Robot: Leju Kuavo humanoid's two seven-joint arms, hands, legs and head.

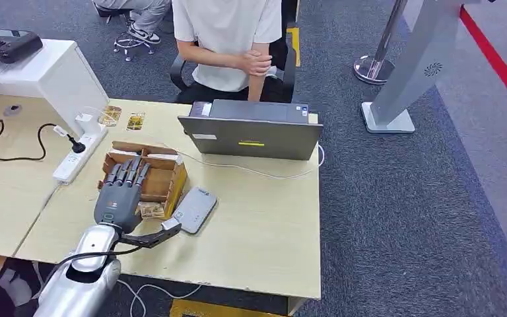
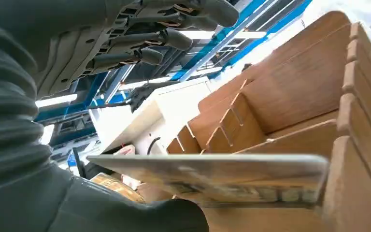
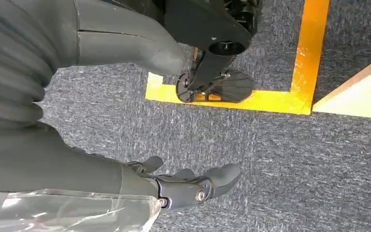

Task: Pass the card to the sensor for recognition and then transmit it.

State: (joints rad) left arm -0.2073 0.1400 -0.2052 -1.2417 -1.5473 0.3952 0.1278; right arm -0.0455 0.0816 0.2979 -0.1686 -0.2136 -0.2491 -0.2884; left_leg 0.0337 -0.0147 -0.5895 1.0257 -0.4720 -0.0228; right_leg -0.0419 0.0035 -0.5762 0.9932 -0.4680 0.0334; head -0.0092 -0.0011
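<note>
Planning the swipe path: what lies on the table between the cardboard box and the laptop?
In the head view, a thin white cable crosses bare tabletop between the cardboard box and the laptop; nothing else lies there.

box left of sensor, laptop behind (on table)

- Left arm: silver shell, black cable looped beside the wrist.
- Left hand: dark grey segmented fingers, thick grey thumb, ribbed grey wrist cover.
- Right hand: dark grey fingers, round silver screw at a knuckle.
</note>
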